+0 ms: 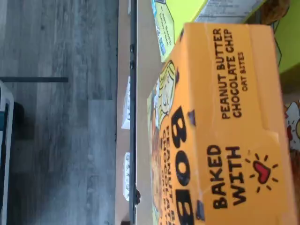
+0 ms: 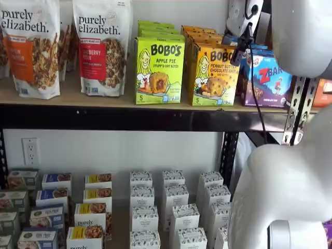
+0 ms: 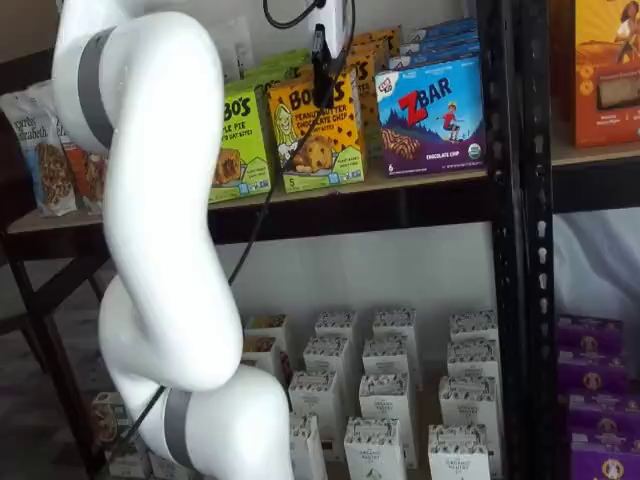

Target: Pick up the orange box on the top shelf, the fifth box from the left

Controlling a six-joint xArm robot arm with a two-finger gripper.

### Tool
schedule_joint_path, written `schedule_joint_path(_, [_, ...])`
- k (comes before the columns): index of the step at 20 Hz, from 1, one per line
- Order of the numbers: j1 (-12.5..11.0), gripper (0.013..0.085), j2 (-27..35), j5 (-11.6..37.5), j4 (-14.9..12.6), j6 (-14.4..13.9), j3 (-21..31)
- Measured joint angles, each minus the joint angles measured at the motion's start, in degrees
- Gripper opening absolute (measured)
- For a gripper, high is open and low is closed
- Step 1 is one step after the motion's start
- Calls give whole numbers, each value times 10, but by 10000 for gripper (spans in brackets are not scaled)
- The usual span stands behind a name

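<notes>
The orange box (image 2: 214, 75) stands on the top shelf (image 2: 104, 99).

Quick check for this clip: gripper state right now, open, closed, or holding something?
Gripper: cannot tell. Only a dark finger shows side-on in front of the orange box; no gap or grip is visible.

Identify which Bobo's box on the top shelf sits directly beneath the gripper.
The orange box marked Peanut Butter Chocolate Chip, under the gripper; the lime-green Apple Pie box stands beside it.

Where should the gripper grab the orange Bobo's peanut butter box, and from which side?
Grip the orange box near its top, across its narrow depth, coming from above. It stands upright with neighbours close beside it, so its top looks easiest to reach.
</notes>
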State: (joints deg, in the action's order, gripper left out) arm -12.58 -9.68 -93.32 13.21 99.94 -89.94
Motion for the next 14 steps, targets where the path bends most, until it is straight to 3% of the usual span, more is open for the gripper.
schedule_joint_path(11, [12, 850, 21, -26, -15, -9, -16])
schedule_joint_path(13, [12, 770, 21, -28, -11, -10, -16])
schedule_joint_path(14, [12, 770, 21, -28, -10, -10, -17])
